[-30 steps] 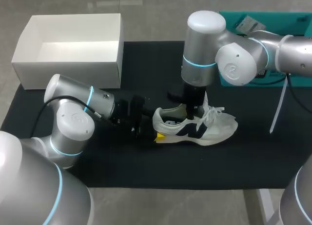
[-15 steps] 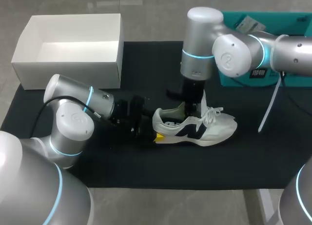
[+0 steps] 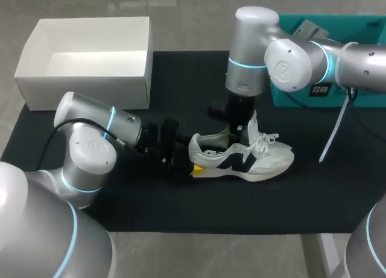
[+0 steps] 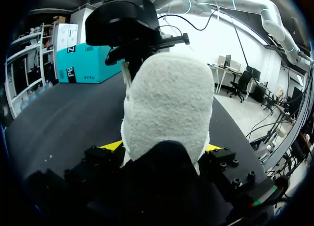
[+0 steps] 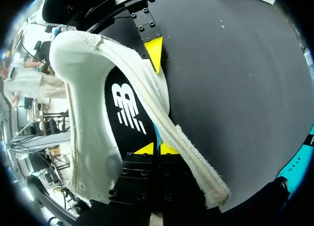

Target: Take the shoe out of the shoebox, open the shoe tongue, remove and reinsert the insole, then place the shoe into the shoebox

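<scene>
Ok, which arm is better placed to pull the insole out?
Right: the right gripper sits in the shoe's opening over the insole; the left gripper clamps the heel, steadying it.

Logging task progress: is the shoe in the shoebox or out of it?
Out. The shoe stands upright on the black mat, apart from the white shoebox, whose inside shows nothing.

Both arms held low over the table, grippers closed at the shoe (image 3: 247, 157).

The left arm (image 3: 90, 151) is stretched in low and level; its gripper (image 3: 184, 163) is clamped across the heel, a yellow tip (image 4: 112, 145) seen at either side. The right arm (image 3: 289, 61) is bent over from the far side, wrist pointed straight down; its gripper (image 5: 157, 148) is set inside the shoe's opening, tips drawn almost together.
</scene>
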`<state>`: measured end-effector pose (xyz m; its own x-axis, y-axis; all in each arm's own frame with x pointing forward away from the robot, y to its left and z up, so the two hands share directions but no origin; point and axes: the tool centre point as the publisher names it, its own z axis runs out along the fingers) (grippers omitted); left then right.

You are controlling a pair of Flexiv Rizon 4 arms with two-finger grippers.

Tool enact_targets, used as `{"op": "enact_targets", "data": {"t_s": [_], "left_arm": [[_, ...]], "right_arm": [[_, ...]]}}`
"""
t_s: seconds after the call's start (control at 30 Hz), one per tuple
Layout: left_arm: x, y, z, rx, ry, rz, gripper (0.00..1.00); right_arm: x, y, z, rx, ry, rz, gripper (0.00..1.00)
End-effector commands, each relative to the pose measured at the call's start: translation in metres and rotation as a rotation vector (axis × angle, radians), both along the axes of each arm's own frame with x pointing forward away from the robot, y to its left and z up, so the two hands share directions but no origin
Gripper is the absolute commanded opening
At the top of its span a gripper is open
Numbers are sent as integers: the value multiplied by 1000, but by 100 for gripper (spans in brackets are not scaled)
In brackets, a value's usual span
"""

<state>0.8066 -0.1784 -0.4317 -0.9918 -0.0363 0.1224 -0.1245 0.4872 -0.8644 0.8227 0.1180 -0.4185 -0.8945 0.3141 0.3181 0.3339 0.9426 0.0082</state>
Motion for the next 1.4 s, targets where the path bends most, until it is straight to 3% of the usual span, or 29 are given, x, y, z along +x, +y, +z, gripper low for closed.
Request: {"op": "enact_targets", "data": {"t_s": [0.03,0.33,0.77,1.1,1.4], "left_arm": [[3,-1,-1,1,0,1,0],[3,-1,-1,1,0,1,0],[3,-1,-1,1,0,1,0],[3,-1,-1,1,0,1,0],[3,-1,-1,1,0,1,0]], "right_arm": [[-21,-12,-26,35,-52,-46,0],[-19,-20,15,53,-127,-91,0],[-6,-16,54,54,-209,-54,0],[6,-16,74,266,-325,-71,0],[36,9,86,441,-404,-35,0]]}}
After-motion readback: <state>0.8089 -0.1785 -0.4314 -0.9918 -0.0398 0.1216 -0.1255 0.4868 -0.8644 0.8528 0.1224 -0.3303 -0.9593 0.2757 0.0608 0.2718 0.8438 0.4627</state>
